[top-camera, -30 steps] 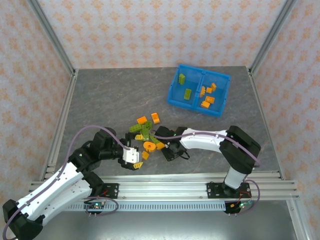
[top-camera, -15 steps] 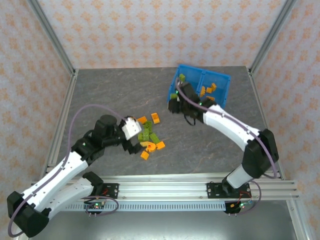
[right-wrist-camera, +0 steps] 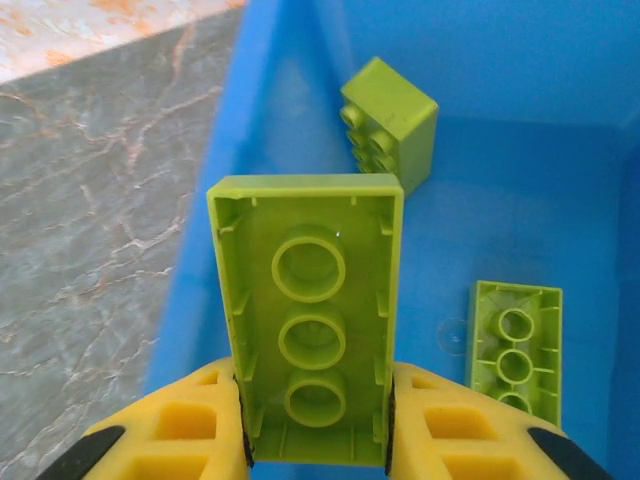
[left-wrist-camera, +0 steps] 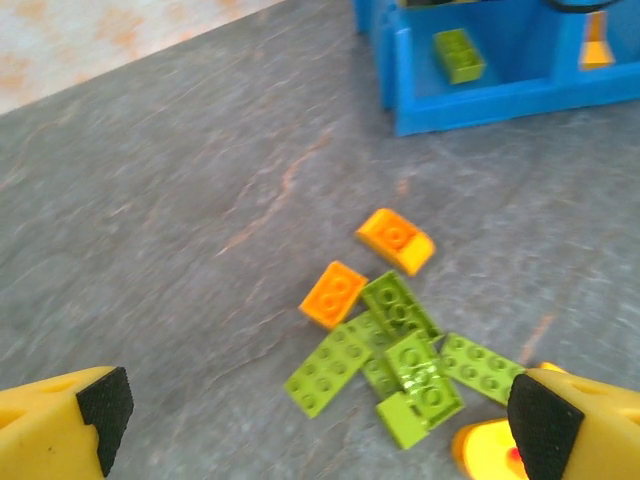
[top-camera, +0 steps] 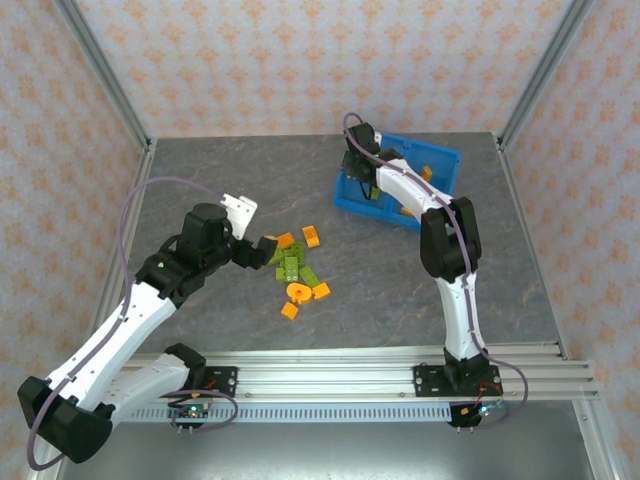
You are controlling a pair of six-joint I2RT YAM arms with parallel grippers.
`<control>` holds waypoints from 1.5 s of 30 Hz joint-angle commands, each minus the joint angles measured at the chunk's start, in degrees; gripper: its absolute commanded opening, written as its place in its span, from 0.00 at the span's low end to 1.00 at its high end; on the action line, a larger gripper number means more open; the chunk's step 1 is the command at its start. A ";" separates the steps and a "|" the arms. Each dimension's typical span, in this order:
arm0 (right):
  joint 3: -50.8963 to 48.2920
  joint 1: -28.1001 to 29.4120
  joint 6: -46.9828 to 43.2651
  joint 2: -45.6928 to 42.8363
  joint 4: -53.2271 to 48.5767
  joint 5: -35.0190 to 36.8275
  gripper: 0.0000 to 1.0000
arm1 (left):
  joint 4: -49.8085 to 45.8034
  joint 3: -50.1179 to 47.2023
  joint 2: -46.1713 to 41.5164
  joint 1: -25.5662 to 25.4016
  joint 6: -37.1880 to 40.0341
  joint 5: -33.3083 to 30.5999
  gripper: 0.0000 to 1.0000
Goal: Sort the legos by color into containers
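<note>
Right gripper [right-wrist-camera: 315,420] pinching the flat long walls of a presumably light, rigid, slick lime-green rectangular plastic brick [right-wrist-camera: 310,300] over the blue translucent plastic bin [right-wrist-camera: 285,100]; left gripper [left-wrist-camera: 325,412] gaping wide.

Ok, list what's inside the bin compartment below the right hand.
A lime brick and a second lime brick lie inside; the held brick in the right hand hides some floor.

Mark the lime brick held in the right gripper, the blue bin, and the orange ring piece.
lime brick [right-wrist-camera: 310,320]: right wrist view, middle socket of its hollow underside.
blue bin [left-wrist-camera: 480,100]: left wrist view, its near outer wall.
orange ring piece [top-camera: 292,293]: top external view, the ring's band.
</note>
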 commanded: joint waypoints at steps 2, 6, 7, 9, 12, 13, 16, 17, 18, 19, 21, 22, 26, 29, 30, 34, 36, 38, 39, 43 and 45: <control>3.34 -0.99 2.53 1.52 -2.86 1.60 0.36 | -2.06 0.64 1.79 2.40 -4.83 -5.20 1.00; 3.46 -1.04 2.20 0.55 -3.61 1.16 0.51 | -2.13 1.19 3.70 4.11 -6.93 -4.13 1.00; 3.37 -1.08 2.09 0.12 -3.80 1.08 0.52 | -2.14 1.30 4.06 4.42 -7.51 -4.13 1.00; 2.98 -1.03 1.94 -1.43 -4.11 0.74 0.53 | -2.15 1.39 4.92 5.18 -8.58 -4.35 1.00; 0.10 -1.07 1.80 -5.88 -3.23 0.22 0.53 | -2.74 1.72 6.32 5.99 -10.30 -5.59 1.00; -1.02 -1.09 1.74 -7.69 -2.61 -0.22 0.53 | -2.92 1.82 6.83 6.20 -10.98 -5.80 1.00; -6.60 -0.94 1.55 -14.67 -1.20 -3.27 0.53 | -3.47 2.60 9.36 6.85 -14.24 -5.19 1.00; -9.48 -0.66 1.32 -17.54 -0.75 -5.12 0.53 | -4.19 3.25 10.76 7.12 -15.51 -4.52 1.00; -12.38 -0.28 0.96 -20.57 -0.30 -7.14 0.54 | -5.26 4.43 12.56 7.39 -17.04 -3.72 1.00; -14.99 0.17 0.43 -23.19 0.03 -9.07 0.54 | -6.31 5.43 14.13 7.48 -18.34 -3.02 1.00; -21.71 2.00 -1.72 -29.91 0.60 -14.07 0.57 | -9.92 8.94 18.45 7.55 -20.76 -0.80 1.00; -24.76 3.15 -2.87 -32.86 0.75 -16.45 0.58 | -11.75 10.57 20.23 7.57 -22.54 0.26 1.00; -36.13 10.01 -9.75 -44.57 -2.73 -29.70 0.63 | -11.98 11.06 24.79 7.31 -31.38 8.82 1.00; -41.08 15.50 -10.73 -49.50 -7.36 -35.77 0.68 | -8.61 8.41 26.31 7.14 -39.72 7.76 0.98; -42.21 16.98 -10.35 -50.23 -8.75 -37.05 0.70 | -7.94 7.88 27.13 7.09 -42.06 6.50 0.98; -44.32 20.47 -8.78 -51.43 -12.15 -38.35 0.75 | -6.23 7.00 30.97 5.71 -48.53 3.70 0.99; -44.92 21.33 -8.47 -51.60 -13.02 -37.98 0.76 | -6.19 7.98 33.71 4.11 -49.63 2.88 0.99; -45.82 21.49 -8.12 -51.52 -12.62 -37.77 0.78 | -5.44 8.95 36.45 2.94 -50.75 3.17 1.00; -46.32 21.48 -7.96 -51.55 -12.28 -37.89 0.78 | -4.88 9.30 37.73 2.67 -51.37 3.68 1.00; -46.84 21.52 -7.93 -51.69 -12.25 -36.97 0.79 | -3.85 10.39 42.04 1.69 -52.79 3.85 0.99; -46.82 21.55 -8.05 -51.95 -12.58 -36.33 0.80 | -3.67 10.10 42.97 1.76 -53.10 3.19 0.98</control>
